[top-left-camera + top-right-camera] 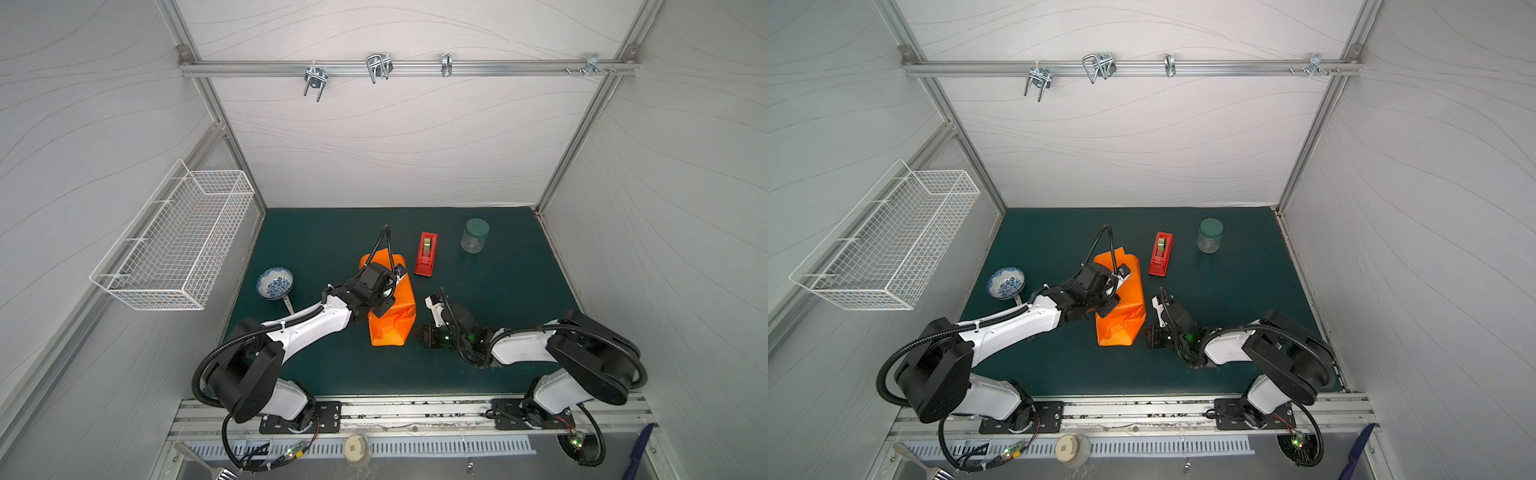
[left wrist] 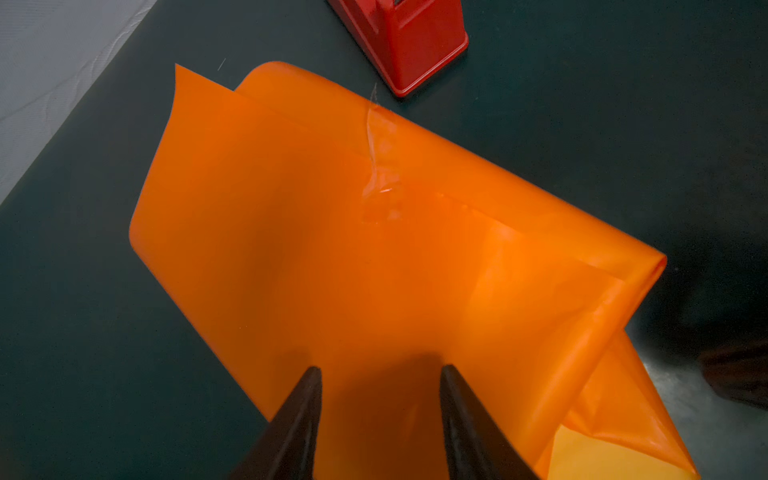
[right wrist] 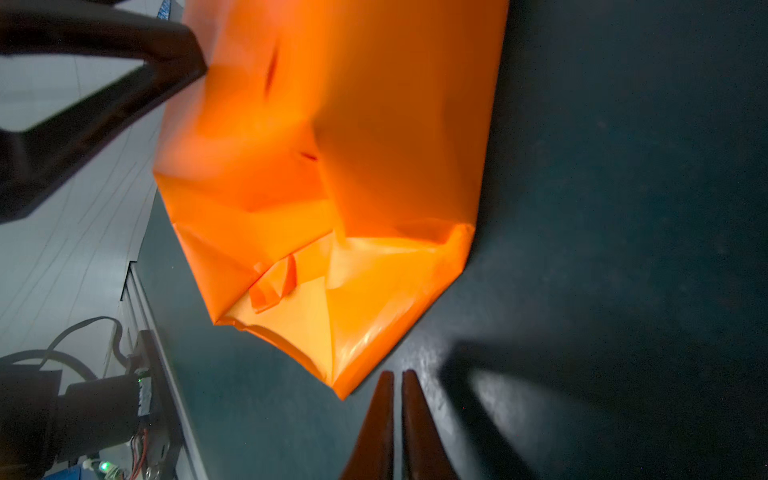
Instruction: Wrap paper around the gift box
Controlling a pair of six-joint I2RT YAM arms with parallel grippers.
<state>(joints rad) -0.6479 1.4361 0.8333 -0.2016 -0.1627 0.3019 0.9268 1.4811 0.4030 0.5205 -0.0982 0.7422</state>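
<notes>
Left hand (image 1: 384, 299) sits over the paper (image 1: 392, 328) in both top views, fingers apart, nothing between them. Paper is folded into a long parcel mid-counter (image 1: 519, 332); box is hidden, can't see it. Right hand (image 1: 423, 333) is low, just beside the parcel's front end, closed and empty. Dispenser (image 1: 426, 253) is just beside the parcel's back end, jar (image 1: 474, 235) is near the back right corner, bowl (image 1: 274, 282) is near the left edge.

Left wrist: fingers (image 2: 307, 407) are spread above the paper (image 2: 291, 249); can't tell if they touch it. Clear tape (image 2: 380, 166) crosses the seam, dispenser (image 2: 411, 41) just past it.

Right wrist: right hand (image 3: 397, 376) has its fingers together near the paper's (image 3: 395, 124) folded end, not touching it. Yellower side shows in the folds.
</notes>
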